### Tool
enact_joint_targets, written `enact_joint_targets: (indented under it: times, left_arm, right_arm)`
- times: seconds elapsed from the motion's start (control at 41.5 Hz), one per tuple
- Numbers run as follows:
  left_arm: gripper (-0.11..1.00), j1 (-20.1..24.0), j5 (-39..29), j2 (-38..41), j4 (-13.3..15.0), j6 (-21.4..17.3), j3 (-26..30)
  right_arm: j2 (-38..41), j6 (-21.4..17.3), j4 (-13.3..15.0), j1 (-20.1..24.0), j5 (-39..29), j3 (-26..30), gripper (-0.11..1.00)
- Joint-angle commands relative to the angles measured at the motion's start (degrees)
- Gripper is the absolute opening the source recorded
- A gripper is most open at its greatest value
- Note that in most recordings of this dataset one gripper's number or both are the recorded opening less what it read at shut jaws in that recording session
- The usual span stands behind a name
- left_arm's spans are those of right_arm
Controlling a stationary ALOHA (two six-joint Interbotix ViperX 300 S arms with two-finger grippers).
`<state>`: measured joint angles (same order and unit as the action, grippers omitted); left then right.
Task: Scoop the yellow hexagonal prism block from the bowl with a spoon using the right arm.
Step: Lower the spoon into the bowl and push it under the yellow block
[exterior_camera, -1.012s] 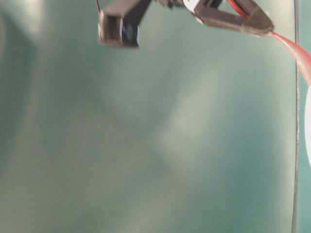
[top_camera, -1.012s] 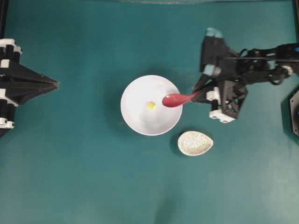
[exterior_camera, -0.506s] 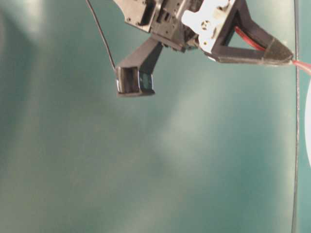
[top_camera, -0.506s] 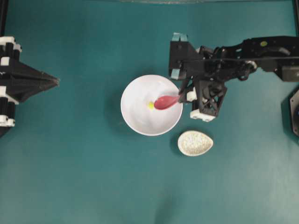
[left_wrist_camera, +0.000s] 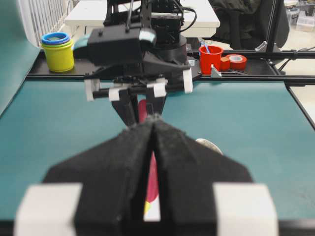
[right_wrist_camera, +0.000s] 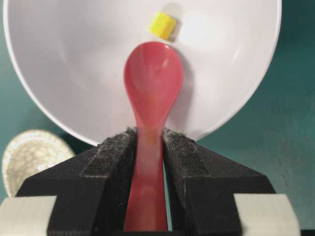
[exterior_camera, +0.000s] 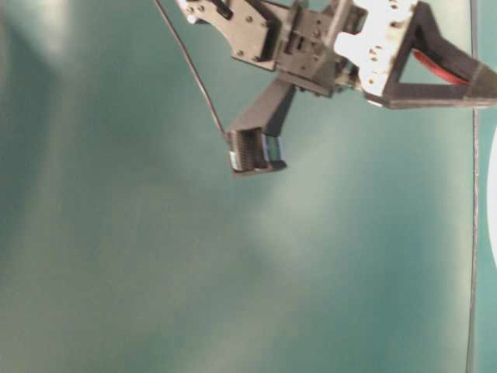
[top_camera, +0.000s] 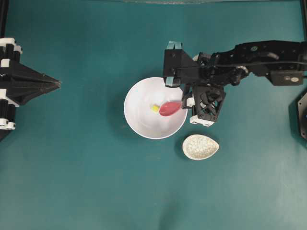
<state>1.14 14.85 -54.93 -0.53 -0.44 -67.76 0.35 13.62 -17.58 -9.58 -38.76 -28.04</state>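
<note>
The white bowl (top_camera: 139, 93) sits mid-table with the tiny yellow hexagonal block (top_camera: 155, 108) near its middle. My right gripper (top_camera: 185, 101) is shut on the pink-red spoon's handle at the bowl's right rim. The spoon's scoop (top_camera: 170, 108) lies inside the bowl, its tip just right of the block. In the right wrist view the spoon (right_wrist_camera: 152, 83) points at the block (right_wrist_camera: 163, 24), which sits just past its tip in the bowl (right_wrist_camera: 74, 59); the gripper (right_wrist_camera: 149, 133) clamps the handle. My left gripper (top_camera: 57, 85) is shut and empty at the far left.
A speckled off-white oval spoon rest (top_camera: 200, 146) lies just below and right of the bowl. It also shows in the right wrist view (right_wrist_camera: 29, 157). The right arm's body (top_camera: 259, 55) stretches in from the right edge.
My right gripper has moved left with the spoon. The scoop has gone from the bowl's right rim down into the bowl, up to the block. The left arm has not moved.
</note>
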Motion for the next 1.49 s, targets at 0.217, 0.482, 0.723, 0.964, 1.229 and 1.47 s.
enact_joint_targets:
  times: [0.217,0.482,0.723,0.964,1.229,1.47]
  left_arm:
    - [0.00,0.1,0.3,0.5,-0.2,-0.1,1.2]
    - [0.00,0.2,0.3,0.5,-0.2,-0.1,1.2]
    - [0.00,0.2,0.3,0.5,-0.2,-0.1,1.2]
    - [0.00,0.1,0.3,0.5,-0.2,-0.1,1.2]
    - [0.00,0.1,0.3,0.5,-0.2,-0.1,1.2]
    - [0.00,0.2,0.3,0.5,-0.2,-0.1,1.1]
  right_arm:
    - [0.9,0.1,0.0,0.3,4.2,3.0,0.24]
    - [2.5,0.6,0.0,1.0,6.9,4.0,0.24]
    - [2.8,0.7,0.0,1.8,9.3,4.7,0.24]
    - [2.8,0.8,0.0,2.1,11.8,4.7,0.24]
    - [1.9,1.0,0.0,2.3,13.3,4.7,0.24]
    - [0.8,1.0,0.0,2.4,15.0,4.1,0.24]
